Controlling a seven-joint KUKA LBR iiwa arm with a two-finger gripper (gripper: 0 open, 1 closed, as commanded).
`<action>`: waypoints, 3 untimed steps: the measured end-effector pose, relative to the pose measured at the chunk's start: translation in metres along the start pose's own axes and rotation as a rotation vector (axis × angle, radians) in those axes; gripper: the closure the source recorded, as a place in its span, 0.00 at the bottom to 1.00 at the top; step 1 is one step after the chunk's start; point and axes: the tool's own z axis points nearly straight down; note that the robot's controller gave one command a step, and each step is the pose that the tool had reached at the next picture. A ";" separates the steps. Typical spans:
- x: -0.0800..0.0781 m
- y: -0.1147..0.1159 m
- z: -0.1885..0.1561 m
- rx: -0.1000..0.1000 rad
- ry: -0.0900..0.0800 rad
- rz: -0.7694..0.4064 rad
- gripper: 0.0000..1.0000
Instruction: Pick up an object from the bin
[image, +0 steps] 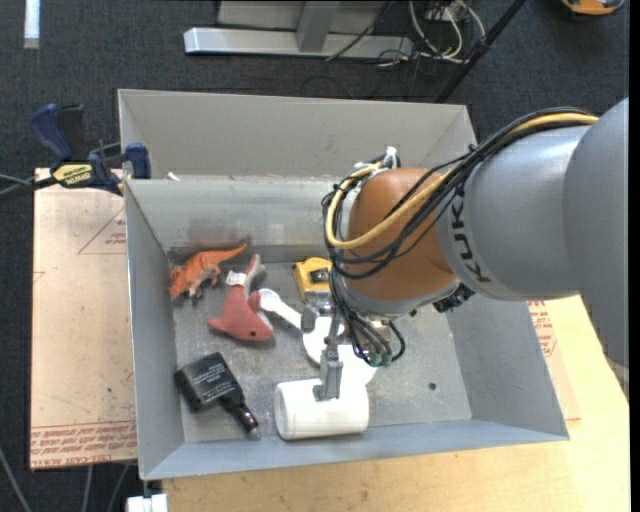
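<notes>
Here, the claw (328, 382) of the KUKA-lettered arm (540, 220) hangs over a white roll (318, 414); its grip cannot be told.

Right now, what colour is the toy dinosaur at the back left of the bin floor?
Orange. The toy dinosaur shows best in the camera view, beside a pinkish-red piece.

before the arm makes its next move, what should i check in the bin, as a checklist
1. Gripper over a thing: ok, it is at the white cylindrical roll by the grey metal bin's front wall.
2. Grip on the roll: cannot tell.
3. Black boxy adapter clear of the gripper: ok, apart to the roll's left.
4. Pink shark-shaped toy clear: ok, further back.
5. Small yellow object identified: cannot tell, half hidden under the wrist.
</notes>
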 end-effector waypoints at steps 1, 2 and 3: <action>-0.001 0.000 -0.004 -0.001 -0.006 0.002 0.00; 0.011 -0.010 0.031 -0.007 -0.016 0.010 0.00; 0.005 -0.009 0.025 -0.009 -0.028 0.026 0.00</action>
